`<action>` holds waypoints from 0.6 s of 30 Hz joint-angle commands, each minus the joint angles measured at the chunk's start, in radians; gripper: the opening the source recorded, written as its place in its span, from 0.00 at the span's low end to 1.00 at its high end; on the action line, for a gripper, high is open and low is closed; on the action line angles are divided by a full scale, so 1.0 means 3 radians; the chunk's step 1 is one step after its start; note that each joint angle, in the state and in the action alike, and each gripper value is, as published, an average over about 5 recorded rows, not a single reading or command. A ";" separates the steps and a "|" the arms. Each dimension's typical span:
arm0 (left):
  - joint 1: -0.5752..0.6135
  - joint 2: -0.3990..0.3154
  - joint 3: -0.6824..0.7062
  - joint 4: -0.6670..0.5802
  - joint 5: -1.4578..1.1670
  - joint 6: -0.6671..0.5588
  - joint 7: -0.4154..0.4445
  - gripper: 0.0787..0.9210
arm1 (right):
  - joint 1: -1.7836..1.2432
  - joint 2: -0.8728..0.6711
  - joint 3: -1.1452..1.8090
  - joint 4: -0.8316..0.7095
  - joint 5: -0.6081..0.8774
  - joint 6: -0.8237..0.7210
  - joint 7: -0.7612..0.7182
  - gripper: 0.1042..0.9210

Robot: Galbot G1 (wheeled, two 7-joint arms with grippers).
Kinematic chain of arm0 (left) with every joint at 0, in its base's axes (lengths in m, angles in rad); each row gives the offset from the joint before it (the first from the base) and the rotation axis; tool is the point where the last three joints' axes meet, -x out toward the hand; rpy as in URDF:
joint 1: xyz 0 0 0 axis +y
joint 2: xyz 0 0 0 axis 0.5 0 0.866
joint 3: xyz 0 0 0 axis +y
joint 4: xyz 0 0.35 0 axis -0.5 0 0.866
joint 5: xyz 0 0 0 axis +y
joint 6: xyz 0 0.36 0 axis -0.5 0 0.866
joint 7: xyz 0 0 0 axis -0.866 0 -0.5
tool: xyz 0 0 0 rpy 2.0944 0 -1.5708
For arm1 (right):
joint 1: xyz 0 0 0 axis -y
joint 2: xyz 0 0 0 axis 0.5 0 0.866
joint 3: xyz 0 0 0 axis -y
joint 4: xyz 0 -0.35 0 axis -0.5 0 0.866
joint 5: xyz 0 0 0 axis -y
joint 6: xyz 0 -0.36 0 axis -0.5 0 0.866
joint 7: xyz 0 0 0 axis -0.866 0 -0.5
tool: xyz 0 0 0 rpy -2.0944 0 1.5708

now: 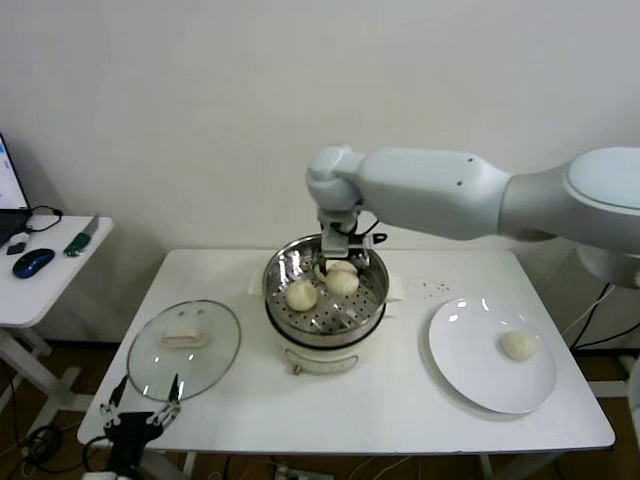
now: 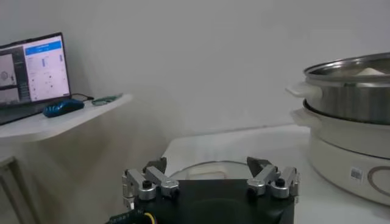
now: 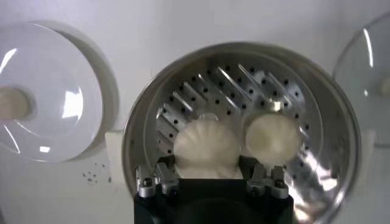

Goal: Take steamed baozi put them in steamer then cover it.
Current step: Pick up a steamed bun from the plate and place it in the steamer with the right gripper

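Observation:
The steamer (image 1: pixel 325 318) stands mid-table on its white pot base. My right gripper (image 1: pixel 340 262) reaches down into it, shut on a baozi (image 3: pixel 206 146) that is still above the perforated floor, a finger against each side. A second baozi (image 1: pixel 302 295) lies beside it (image 3: pixel 272 137). One more baozi (image 1: pixel 518 345) sits on the white plate (image 1: pixel 470 360) to the right. The cover (image 1: pixel 185 345), a glass lid with a cream handle, lies flat on the table to the left of the steamer. My left gripper (image 1: pixel 140 408) hangs open off the table's front left corner, facing the cover (image 2: pixel 201 173).
A side table (image 1: pixel 40 270) at far left holds a laptop, a blue mouse (image 2: pixel 63 107) and a small tool. The wall stands close behind the table.

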State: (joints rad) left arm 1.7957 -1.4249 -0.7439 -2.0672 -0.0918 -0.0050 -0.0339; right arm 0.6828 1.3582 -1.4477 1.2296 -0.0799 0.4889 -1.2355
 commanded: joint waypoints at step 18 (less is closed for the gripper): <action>-0.0109 0.0054 0.0021 0.0072 -0.0001 0.0040 0.0003 0.88 | -0.0341 0.0192 -0.0024 0.0095 -0.0318 0.0188 0.0009 0.78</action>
State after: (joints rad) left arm 1.7709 -1.4109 -0.7399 -2.0463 -0.0972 0.0039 -0.0331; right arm 0.5989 1.4037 -1.4564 1.2562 -0.1530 0.5343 -1.2358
